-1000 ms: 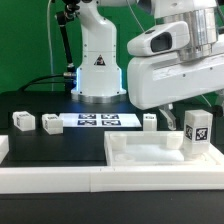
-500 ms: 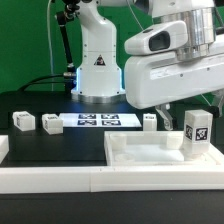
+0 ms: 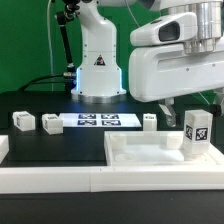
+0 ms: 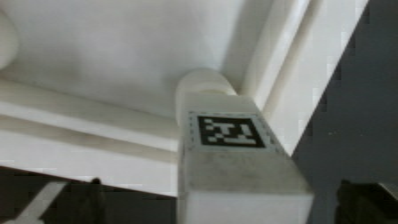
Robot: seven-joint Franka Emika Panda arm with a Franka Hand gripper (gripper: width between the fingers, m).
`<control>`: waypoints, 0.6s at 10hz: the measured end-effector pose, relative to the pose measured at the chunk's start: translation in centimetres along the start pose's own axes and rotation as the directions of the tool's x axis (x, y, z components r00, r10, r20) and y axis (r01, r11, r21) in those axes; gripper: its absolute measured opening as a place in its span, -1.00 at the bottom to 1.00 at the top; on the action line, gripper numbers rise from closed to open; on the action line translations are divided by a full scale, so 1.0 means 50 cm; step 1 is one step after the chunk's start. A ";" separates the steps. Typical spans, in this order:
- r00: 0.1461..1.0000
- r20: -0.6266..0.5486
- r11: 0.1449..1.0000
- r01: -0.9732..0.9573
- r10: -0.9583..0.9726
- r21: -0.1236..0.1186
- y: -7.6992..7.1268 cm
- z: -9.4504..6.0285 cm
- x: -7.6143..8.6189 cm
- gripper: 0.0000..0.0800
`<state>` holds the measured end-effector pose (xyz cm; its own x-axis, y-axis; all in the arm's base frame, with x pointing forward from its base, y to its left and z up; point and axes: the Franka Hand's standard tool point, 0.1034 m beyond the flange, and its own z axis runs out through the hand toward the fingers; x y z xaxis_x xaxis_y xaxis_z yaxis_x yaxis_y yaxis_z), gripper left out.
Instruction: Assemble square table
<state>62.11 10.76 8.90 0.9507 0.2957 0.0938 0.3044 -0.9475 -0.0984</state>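
The square table slab [image 3: 140, 152] lies flat on the table [image 3: 60, 140]. One leg block [image 4: 228, 130] stands upright in the slab's corner, at the exterior view's right. My end effector [image 4: 214, 198] hangs right over that leg with its jaws open, holding nothing.

I think the job now is to grab this leg and turn it in tight. To do it well, I should come straight down, keep the leg in the middle, and close gently so it does not tip.

Other leg blocks [image 3: 49, 123] wait past the slab, to the exterior view's left.

Since a moment ago the arm has gone up a little. The leg has not moved.
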 end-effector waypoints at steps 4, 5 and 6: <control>1.000 -0.002 1.000 0.001 -0.001 0.002 -0.009 0.009 0.000 -0.08; 1.000 -0.002 1.000 0.003 -0.003 0.002 -0.010 0.010 -0.001 -0.08; 1.000 -0.002 1.000 0.006 -0.006 0.002 -0.009 0.010 -0.001 -0.28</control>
<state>61.97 11.23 8.46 0.9488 0.3007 0.0964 0.3098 -0.9456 -0.0997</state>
